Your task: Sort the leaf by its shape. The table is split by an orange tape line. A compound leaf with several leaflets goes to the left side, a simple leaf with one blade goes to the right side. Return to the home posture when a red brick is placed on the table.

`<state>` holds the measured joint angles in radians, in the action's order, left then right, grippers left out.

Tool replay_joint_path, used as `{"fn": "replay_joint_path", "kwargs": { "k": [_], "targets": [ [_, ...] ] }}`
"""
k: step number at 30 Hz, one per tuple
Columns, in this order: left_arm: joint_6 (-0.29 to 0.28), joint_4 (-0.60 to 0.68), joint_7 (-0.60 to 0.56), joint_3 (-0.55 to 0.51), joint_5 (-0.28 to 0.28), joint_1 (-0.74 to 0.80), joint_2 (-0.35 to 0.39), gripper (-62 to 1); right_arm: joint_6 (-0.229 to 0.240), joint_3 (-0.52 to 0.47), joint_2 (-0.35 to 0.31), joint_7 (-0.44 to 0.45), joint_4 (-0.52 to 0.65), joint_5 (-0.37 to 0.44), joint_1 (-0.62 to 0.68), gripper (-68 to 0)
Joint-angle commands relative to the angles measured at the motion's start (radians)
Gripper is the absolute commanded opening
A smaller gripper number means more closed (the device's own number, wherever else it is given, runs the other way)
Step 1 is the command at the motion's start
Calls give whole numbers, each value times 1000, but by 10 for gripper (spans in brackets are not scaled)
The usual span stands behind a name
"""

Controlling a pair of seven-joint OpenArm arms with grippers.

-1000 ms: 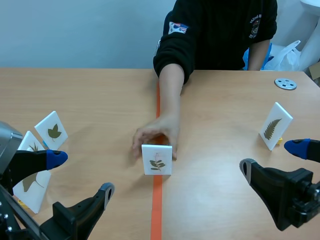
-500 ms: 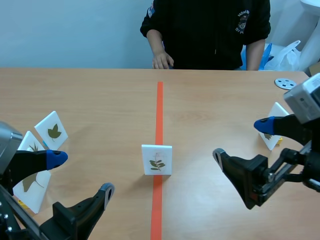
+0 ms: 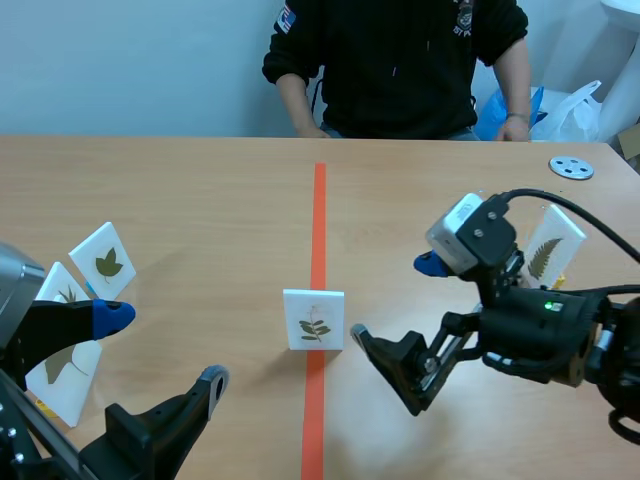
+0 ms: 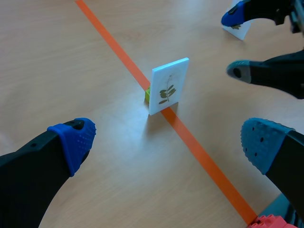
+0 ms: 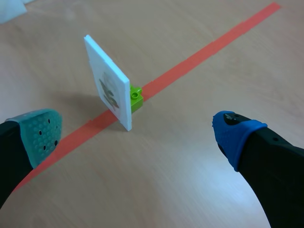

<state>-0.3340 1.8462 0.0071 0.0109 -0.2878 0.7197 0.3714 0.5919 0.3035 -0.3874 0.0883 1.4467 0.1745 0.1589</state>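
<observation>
Your right pincer (image 3: pixel 395 298), spread wide, is the nearer one: white upright card bearing a several-leaflet sprig (image 3: pixel 314 320) stands just ahead, nearly edge-on to it.

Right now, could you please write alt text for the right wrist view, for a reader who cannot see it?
A white leaf card stands upright on the orange tape line, held by a small green brick at its foot. The right gripper is open, and the card is ahead of it, untouched.

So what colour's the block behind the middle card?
The block is lime green, clearest in right wrist view.
</observation>
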Motion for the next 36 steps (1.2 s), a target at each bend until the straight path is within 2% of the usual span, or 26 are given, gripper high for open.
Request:
{"fn": "replay_joint_path", "kwargs": {
  "k": [1, 8, 11, 18, 24, 26, 30, 36],
  "targets": [
    [2, 18, -16, 0, -7, -3, -3, 14, -2, 19, 5, 32, -18, 1, -42, 4],
    [2, 18, -16, 0, -7, -3, -3, 14, -74, 162, 66, 109, -200, -92, -168, 4],
    [2, 18, -16, 0, -7, -3, -3, 14, -106, 213, 106, 114, -266, -124, -211, 4],
    [2, 18, -17, 0, -7, -3, -3, 14, -193, 297, 192, 160, -383, -198, -251, 4],
    [2, 18, -16, 0, -7, -3, -3, 14, -239, 326, 199, 158, -396, -198, -237, -124],
    [2, 18, -17, 0, -7, -3, -3, 14, -242, 326, 195, 159, -396, -198, -233, -163],
    [2, 18, -17, 0, -7, -3, -3, 14, -256, 326, 191, 163, -396, -198, -222, -304],
    [2, 18, -17, 0, -7, -3, -5, 14, -259, 326, 191, 166, -396, -198, -220, -429]
  ]
}}
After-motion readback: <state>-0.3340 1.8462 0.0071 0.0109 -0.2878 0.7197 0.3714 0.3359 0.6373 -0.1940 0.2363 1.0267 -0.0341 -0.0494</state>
